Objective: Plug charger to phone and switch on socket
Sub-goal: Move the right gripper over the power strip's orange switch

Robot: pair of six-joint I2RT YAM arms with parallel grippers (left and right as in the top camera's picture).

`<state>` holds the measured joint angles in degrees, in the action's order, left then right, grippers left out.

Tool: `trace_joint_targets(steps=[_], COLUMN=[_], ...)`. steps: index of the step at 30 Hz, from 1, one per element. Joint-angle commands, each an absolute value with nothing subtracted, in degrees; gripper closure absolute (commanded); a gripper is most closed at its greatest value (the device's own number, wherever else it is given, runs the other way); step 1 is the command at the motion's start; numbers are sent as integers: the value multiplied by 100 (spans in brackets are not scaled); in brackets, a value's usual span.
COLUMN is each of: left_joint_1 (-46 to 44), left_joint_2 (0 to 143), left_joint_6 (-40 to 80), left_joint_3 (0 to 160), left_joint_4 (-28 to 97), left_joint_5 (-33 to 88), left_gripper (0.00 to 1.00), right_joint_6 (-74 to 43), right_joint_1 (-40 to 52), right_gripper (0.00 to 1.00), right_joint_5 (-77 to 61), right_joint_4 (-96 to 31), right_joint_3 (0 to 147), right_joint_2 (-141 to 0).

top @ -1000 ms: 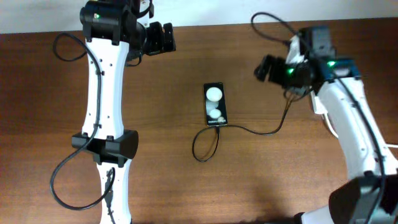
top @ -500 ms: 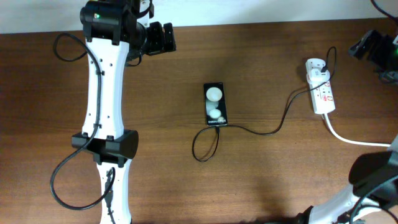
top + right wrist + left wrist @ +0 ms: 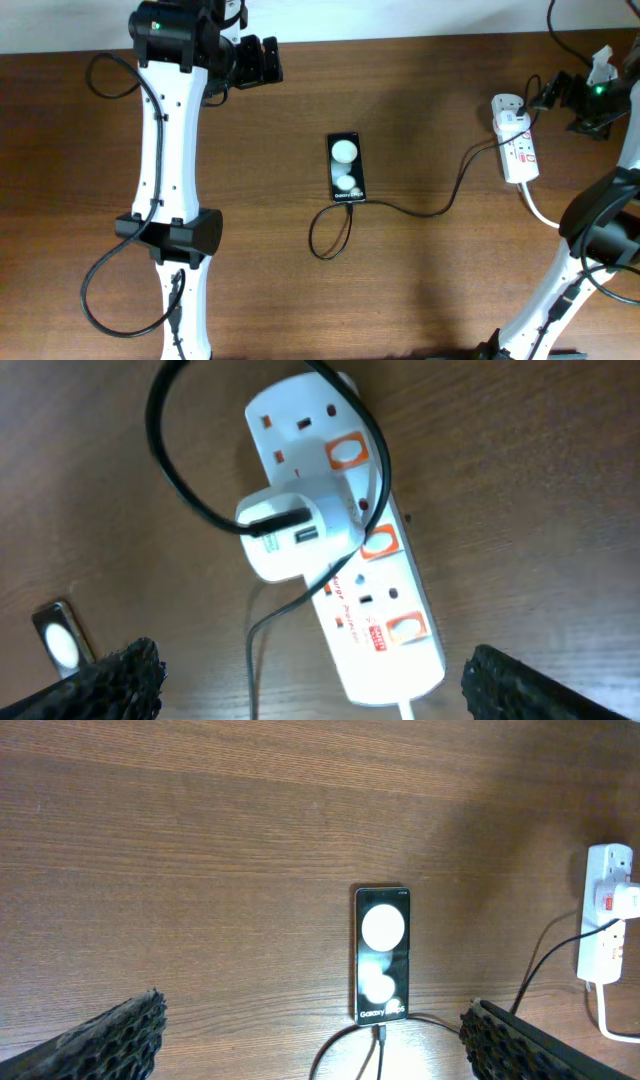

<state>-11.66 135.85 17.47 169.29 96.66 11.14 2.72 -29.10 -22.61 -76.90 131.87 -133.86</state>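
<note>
The black phone (image 3: 346,168) lies flat mid-table, also in the left wrist view (image 3: 381,952). The charger's thin black cable (image 3: 420,211) meets the phone's lower edge (image 3: 380,1034), loops, and runs right to its white adapter (image 3: 295,536), which sits in the white socket strip (image 3: 520,150) (image 3: 385,622). My right gripper (image 3: 550,96) (image 3: 310,690) is open and hovers by the strip's far right side, touching nothing. My left gripper (image 3: 264,60) (image 3: 310,1050) is open and empty, high at the back left.
The strip's thick white cord (image 3: 562,223) runs off to the right edge. The cable loop (image 3: 327,235) lies in front of the phone. The left arm's body (image 3: 170,200) stretches down the left side. A pale wall strip (image 3: 400,15) borders the far edge.
The right arm left its place over the socket, swung out past the right edge, and now has come back beside the strip. The left arm, phone and cable have not moved.
</note>
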Motion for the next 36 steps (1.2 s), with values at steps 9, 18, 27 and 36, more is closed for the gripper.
trace_joint_targets(steps=[9, 18, 27, 36], left_joint_1=[-1162, -1162, -1162, -1162], left_joint_2=[13469, 13469, 13469, 13469], left_joint_6=[1640, 1640, 1640, 1640], left_joint_3=[16982, 16982, 16982, 16982], left_joint_4=[9671, 9671, 9671, 9673], left_joint_5=[1155, 1155, 1155, 1155], left_gripper=[1, 1, 1, 1], right_joint_6=[250, 252, 150, -187], right_joint_1=[-2545, -2506, -2171, -2171], right_gripper=[1, 1, 1, 1], right_joint_5=[-2316, -2080, -2078, -2078], right_joint_4=[-7089, -7096, -7002, -7070], right_joint_3=[13172, 13109, 13102, 13102], right_joint_2=[-14000, -14228, -14396, -14396])
